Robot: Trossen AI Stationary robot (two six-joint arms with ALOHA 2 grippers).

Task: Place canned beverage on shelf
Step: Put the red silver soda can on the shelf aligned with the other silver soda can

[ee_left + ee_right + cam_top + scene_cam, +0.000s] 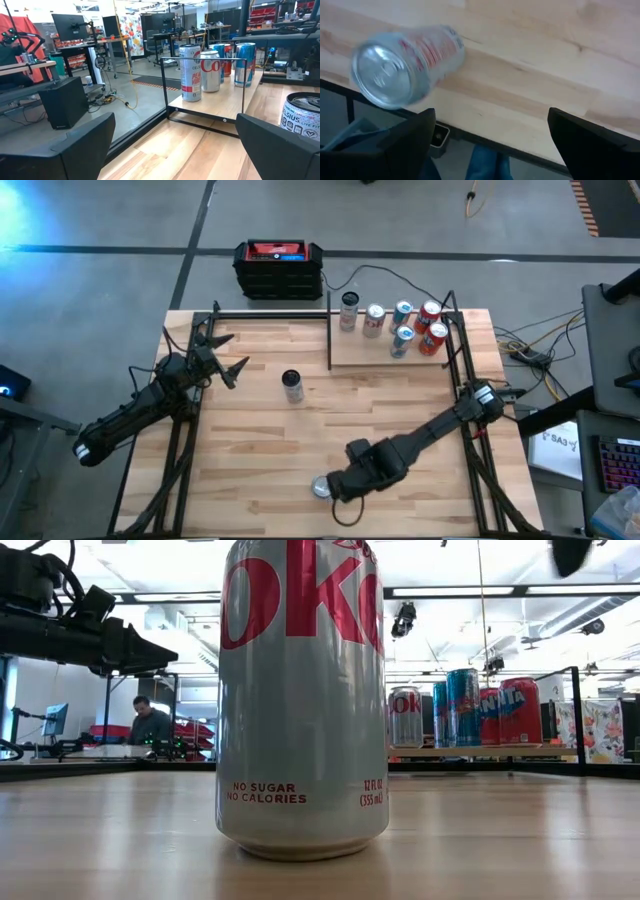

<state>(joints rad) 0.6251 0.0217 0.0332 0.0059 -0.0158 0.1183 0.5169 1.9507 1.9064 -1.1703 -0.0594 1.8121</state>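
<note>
From up top: my right pincer [333, 488] hung over the near edge of the surface [260, 440], fingers apart, w/ a silver can [321, 487] just beside it, not held. My left pincer [225, 355] was near the far left corner, fingers wide, holding nothing. A dark-topped can [292, 385] stood alone mid-surface. The shelf [350, 352] sat at the far right w/ six cans on it, some silver, some red, some blue.

Low cam: the silver can [302, 700] stood upright, v. close, filling the middle. It had red letters. The shelf [480, 752] was far behind it on the right w/ cans on top. A person sat at a desk in the room behind.

Left wrist cam: my fingers [75, 150] were spread. The shelf [220, 102] was ahead w/ cans standing on it. The dark-topped can [302, 115] was close, off to one side.

Right wrist cam: my fingers [405, 142] were apart, nothing between them. The silver can [402, 62] stood by the surface's edge.
</note>
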